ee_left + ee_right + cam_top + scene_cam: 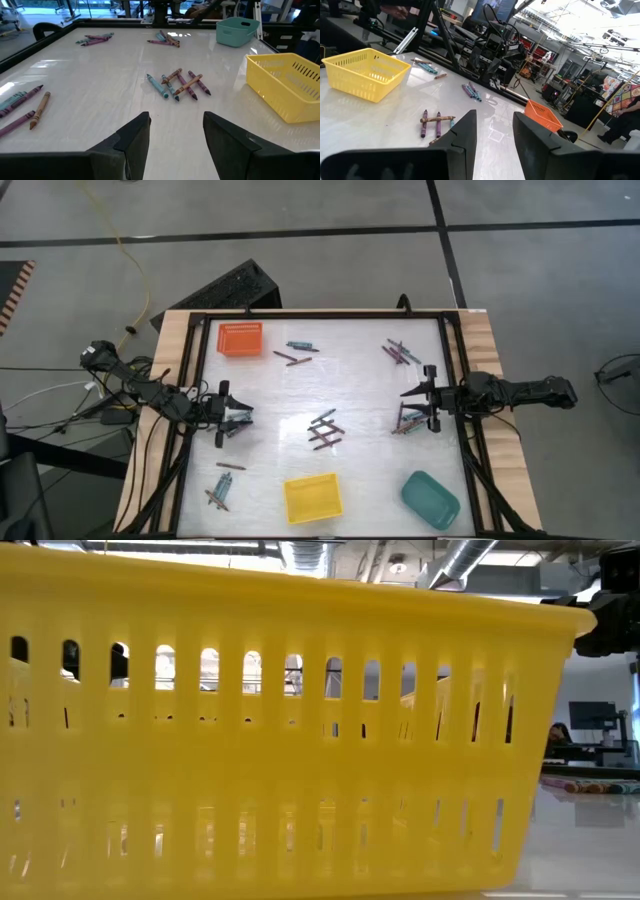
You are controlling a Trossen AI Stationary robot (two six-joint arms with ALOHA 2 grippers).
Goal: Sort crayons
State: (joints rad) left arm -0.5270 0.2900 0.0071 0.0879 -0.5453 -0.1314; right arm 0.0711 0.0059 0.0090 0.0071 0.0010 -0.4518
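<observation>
Hovering over a table [300, 395] strewn with crayons [323, 430], both grippers parted and empty.

The left gripper [226, 420] hangs near the left edge, fingers [134, 142] spread with nothing between them; the right gripper [428, 398] hangs near the right edge, likewise holding nothing. Crayons lie in small clusters: mid-table, toward the far edge, beside each gripper, and near the front-left corner. An orange tray [240, 338] sits at the far-left corner, a yellow tray [312, 497] at the front edge, a teal tray [430, 499] at the front-right corner.
</observation>
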